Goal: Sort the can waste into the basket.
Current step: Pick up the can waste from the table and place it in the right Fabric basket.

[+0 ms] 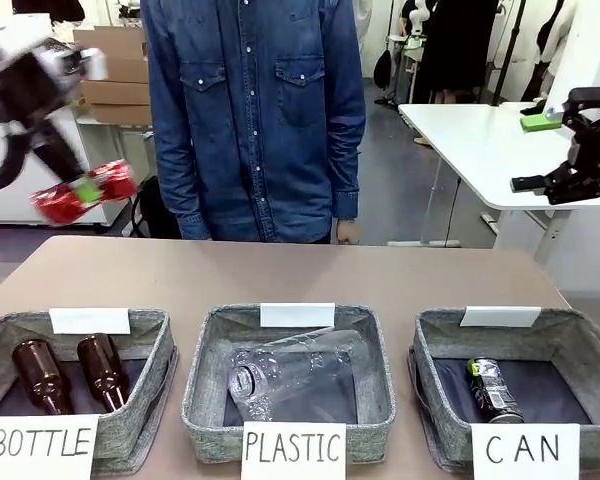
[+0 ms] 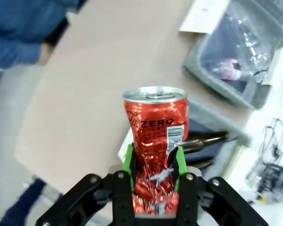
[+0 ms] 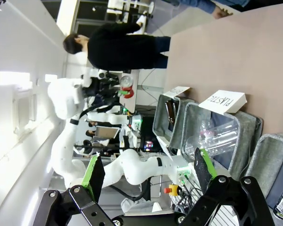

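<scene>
A: Task items, by size?

B: Item 1, CAN basket (image 1: 575,320): grey fabric, dark floor, at the near-right corner of the table (image 1: 280,275). Item 2, red can (image 2: 155,127): in the air off the table's far-left corner, clamped in the left pincer (image 2: 154,162). The green pads sit on its crushed lower half and the top end is clear. Item 3, black can (image 1: 494,390): lying in the CAN basket, left of middle.

A: Handling, red can?

B: Judged light, thin-walled and crumpled. The skin is slick and would dent further under pressure. The dented waist gives the pads a seat, so a grip across the sides suits, not the rim. A low release should do it no harm.

A: Other entries, and obstructions?

B: Person (image 1: 255,120): denim shirt, standing at the far edge, middle. PLASTIC basket (image 1: 205,370): near edge, middle, with two clear bottles (image 1: 290,375) lying in it. BOTTLE basket (image 1: 160,330): near-left corner, holding two brown bottles (image 1: 102,370). Both baskets lie under a route to the right, so carry the can high over them. Right pincer (image 1: 535,153): jaws wide, nothing in them, hanging by the far-right corner. It is the likeliest thing to meet on a crossing. The free floor in the CAN basket is right of the black can.
</scene>
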You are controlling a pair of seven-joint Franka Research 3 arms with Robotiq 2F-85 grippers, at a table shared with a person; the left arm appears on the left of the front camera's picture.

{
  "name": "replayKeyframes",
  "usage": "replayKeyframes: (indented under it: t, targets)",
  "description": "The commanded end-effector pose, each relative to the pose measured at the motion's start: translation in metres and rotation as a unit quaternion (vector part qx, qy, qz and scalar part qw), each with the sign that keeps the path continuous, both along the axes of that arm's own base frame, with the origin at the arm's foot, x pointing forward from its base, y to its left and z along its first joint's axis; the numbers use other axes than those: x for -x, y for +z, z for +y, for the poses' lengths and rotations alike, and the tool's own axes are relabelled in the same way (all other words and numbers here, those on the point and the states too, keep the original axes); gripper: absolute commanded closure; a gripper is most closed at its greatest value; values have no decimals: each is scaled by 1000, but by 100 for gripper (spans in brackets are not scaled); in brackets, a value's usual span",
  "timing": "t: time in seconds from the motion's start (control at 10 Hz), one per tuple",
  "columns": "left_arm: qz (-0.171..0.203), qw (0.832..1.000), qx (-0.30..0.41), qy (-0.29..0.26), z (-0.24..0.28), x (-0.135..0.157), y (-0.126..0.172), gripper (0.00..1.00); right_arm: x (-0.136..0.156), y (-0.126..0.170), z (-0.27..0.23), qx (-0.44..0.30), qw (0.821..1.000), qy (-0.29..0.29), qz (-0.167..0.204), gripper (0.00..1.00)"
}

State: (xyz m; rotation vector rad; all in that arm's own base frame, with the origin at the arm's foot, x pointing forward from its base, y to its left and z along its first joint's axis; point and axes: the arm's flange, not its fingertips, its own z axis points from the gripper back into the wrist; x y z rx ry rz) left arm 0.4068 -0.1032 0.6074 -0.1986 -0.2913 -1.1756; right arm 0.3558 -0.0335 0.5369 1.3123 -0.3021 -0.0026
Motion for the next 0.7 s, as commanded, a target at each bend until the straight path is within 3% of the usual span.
replayKeyframes:
  t: [0.0, 0.1, 0.2, 0.6]
  targets:
    - [75, 995, -49, -38, -91, -27, 36, 63, -1, 0, -1, 2, 1000, 6, -8, 0]
    - [102, 991, -67, -54, -146, -35, 41, 63, -1, 0, -1, 2, 1000, 6, -8, 0]
    - [90, 991, -78, -66, -162, -38, 40, 63, -1, 0, -1, 2, 1000, 6, -8, 0]
    - [90, 991, -78, -66, -162, -38, 40, 63, -1, 0, -1, 2, 1000, 6, -8, 0]
